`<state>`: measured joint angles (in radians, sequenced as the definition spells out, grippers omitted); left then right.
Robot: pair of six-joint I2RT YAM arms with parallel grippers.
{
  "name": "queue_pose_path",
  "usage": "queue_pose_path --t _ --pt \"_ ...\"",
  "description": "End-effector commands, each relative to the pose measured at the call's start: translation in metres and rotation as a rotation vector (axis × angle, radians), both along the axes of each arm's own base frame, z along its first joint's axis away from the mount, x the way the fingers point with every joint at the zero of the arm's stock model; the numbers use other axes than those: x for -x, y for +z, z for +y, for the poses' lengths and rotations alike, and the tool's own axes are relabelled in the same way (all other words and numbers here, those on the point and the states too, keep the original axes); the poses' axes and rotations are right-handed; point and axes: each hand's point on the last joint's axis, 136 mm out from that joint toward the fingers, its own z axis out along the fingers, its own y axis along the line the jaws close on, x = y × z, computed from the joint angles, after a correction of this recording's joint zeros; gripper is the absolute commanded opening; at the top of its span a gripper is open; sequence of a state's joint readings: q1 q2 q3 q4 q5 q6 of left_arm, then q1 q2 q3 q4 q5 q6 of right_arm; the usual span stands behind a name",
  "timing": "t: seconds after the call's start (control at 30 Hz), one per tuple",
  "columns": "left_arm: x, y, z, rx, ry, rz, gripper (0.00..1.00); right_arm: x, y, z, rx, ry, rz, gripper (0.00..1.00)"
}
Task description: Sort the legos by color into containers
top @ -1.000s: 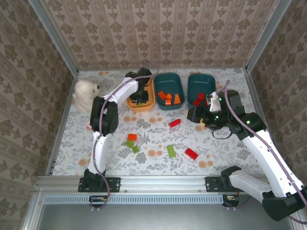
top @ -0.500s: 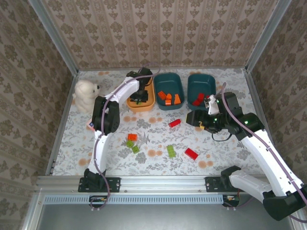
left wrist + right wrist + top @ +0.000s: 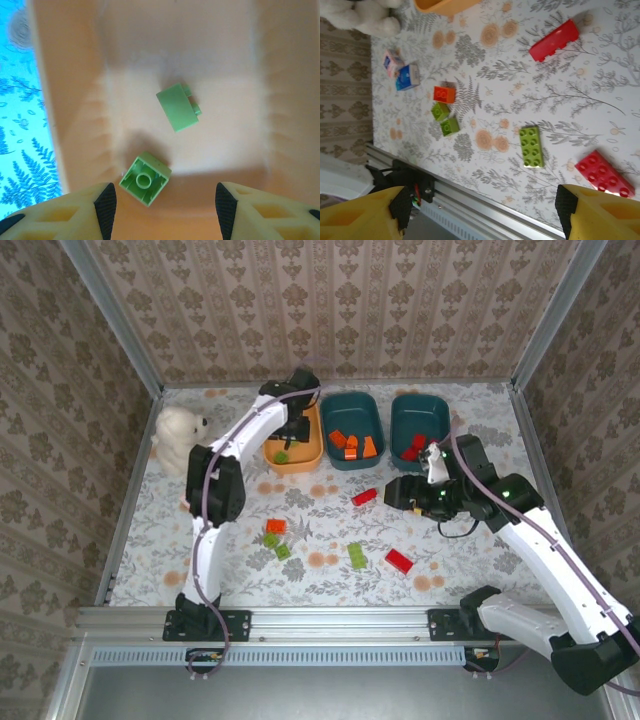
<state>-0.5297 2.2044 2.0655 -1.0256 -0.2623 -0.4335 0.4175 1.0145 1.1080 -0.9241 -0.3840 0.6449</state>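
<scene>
**Two arms, fingers apart, over partly sorted bricks**

Left fingers [image 3: 106, 204] stand apart above the floor of the orange tray [image 3: 75, 100] and clamp nothing. One green brick [image 3: 145, 178] lies hollow side up just ahead of the fingertips, close by one pad. A second green brick [image 3: 179, 107] lies on its side farther ahead, near the middle of the tray.

Right fingers [image 3: 400, 207] are spread wide and empty above the tabletop [image 3: 600, 100]. A long green brick [image 3: 531, 146] lies ahead of them, between the lines of the two fingers. A red brick [image 3: 604, 175] lies close to one fingertip. An orange brick [image 3: 444, 94] and two small green bricks [image 3: 440, 110] [image 3: 449, 126] lie clustered ahead of the other fingertip. Another red brick [image 3: 555, 40] lies well ahead. A blue-and-pink block [image 3: 402, 75] sits beyond the cluster, near a teddy bear [image 3: 355, 12].

Off to the side of the right fingers stand two teal trays. The middle tray [image 3: 352, 418] holds orange bricks [image 3: 350, 443]; the end tray [image 3: 420, 415] holds red bricks [image 3: 413, 447].
</scene>
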Motion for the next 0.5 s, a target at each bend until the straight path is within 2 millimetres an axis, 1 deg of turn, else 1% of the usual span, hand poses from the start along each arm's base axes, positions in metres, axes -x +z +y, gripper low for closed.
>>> queue_pose_path --t 0.0,0.1,0.2,0.27,0.4,0.47 --pt "0.018 0.070 0.003 0.117 0.044 -0.124 0.60 0.003 -0.006 -0.012 0.137 0.000 0.014 0.77" --pt "0.040 0.104 0.010 0.233 0.076 -0.202 0.65 0.001 -0.009 -0.012 0.238 0.018 0.018 0.76" --pt "0.068 0.122 0.016 0.335 0.058 -0.259 0.68 -0.004 -0.018 -0.005 0.302 0.017 0.035 0.74" --pt "0.090 0.122 0.017 0.408 0.052 -0.265 0.69 -0.009 -0.028 0.000 0.315 -0.017 0.067 0.72" --pt "0.139 0.111 0.025 0.480 0.038 -0.266 0.69 -0.030 -0.052 0.010 0.307 -0.152 0.143 0.70" --pt "0.163 0.103 0.030 0.491 0.027 -0.269 0.70 -0.042 -0.065 0.015 0.303 -0.231 0.183 0.65"
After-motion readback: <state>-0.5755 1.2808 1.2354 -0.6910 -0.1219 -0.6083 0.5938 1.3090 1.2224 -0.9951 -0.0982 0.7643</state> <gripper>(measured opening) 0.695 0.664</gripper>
